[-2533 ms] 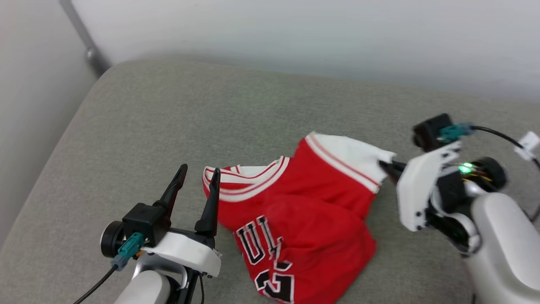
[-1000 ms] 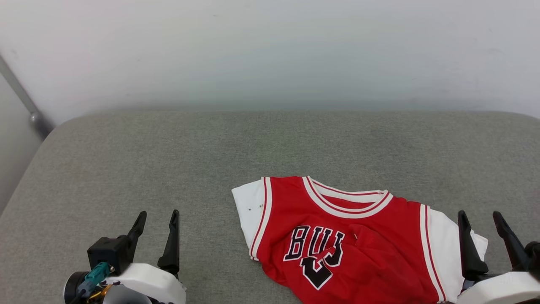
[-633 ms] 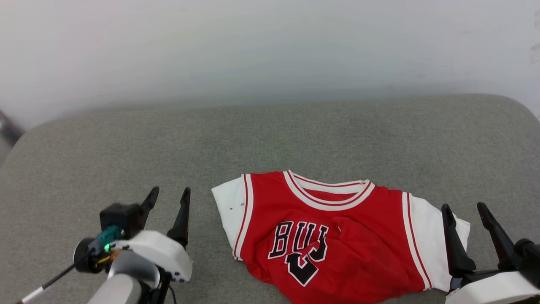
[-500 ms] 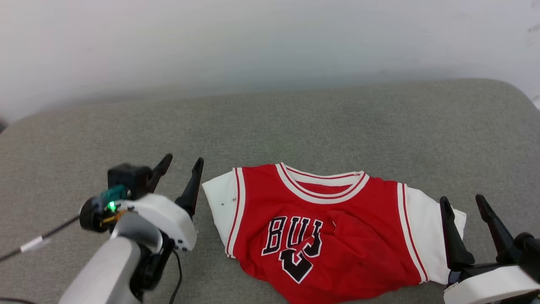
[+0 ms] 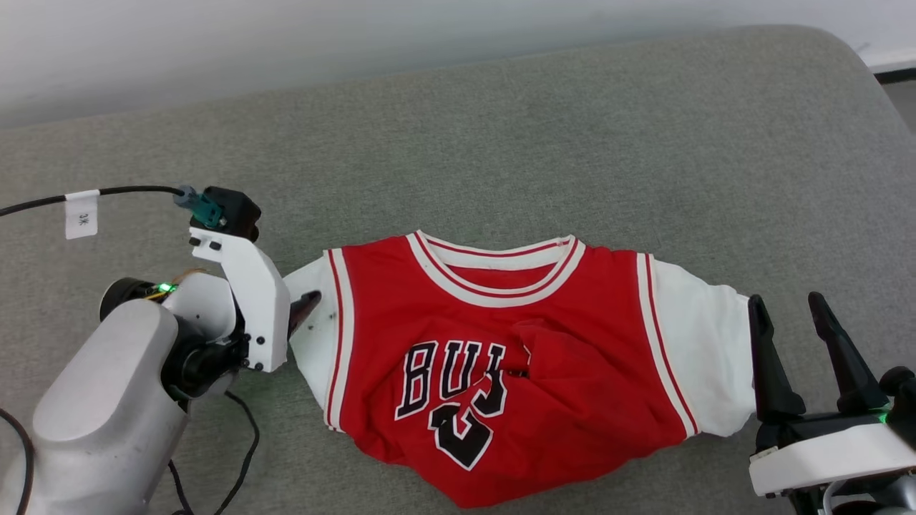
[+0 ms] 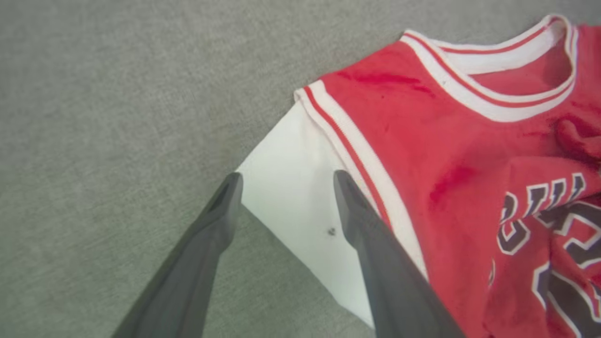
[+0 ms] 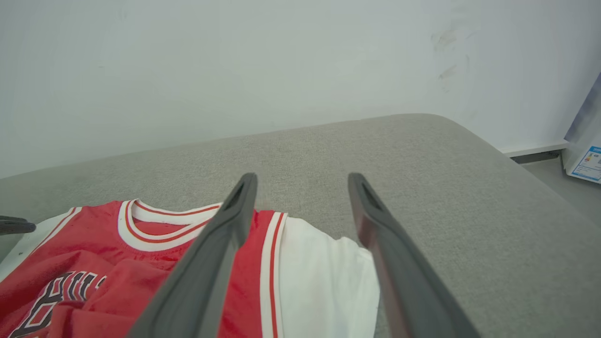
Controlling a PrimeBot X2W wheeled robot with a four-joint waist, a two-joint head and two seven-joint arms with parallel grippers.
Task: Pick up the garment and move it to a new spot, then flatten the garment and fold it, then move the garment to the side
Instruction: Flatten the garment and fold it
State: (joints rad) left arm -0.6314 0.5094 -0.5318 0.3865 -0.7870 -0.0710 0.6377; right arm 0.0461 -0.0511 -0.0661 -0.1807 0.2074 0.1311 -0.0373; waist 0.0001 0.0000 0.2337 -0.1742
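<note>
The garment (image 5: 501,343), a red jersey with white sleeves, lies chest up on the grey cushion (image 5: 501,143). Its lower front is rumpled, with a fold over the black letters and number. My left gripper (image 6: 287,178) is open, its tips straddling the corner of the garment's left white sleeve (image 6: 291,197). In the head view one dark left finger (image 5: 304,306) pokes past the white wrist housing onto that sleeve. My right gripper (image 5: 783,300) stands open just beside the right white sleeve (image 5: 705,350), with nothing between its fingers.
The cushion's back edge meets a white wall (image 7: 235,70). At the right its rounded edge drops to the floor (image 5: 898,93), where a white box (image 7: 587,155) stands. The left arm's black cable (image 5: 107,192) trails across the cushion.
The camera has tilted down and shifted. The garment went from a crumpled heap to lying spread out. My left arm has swung forward and right onto the left sleeve. The right gripper has opened.
</note>
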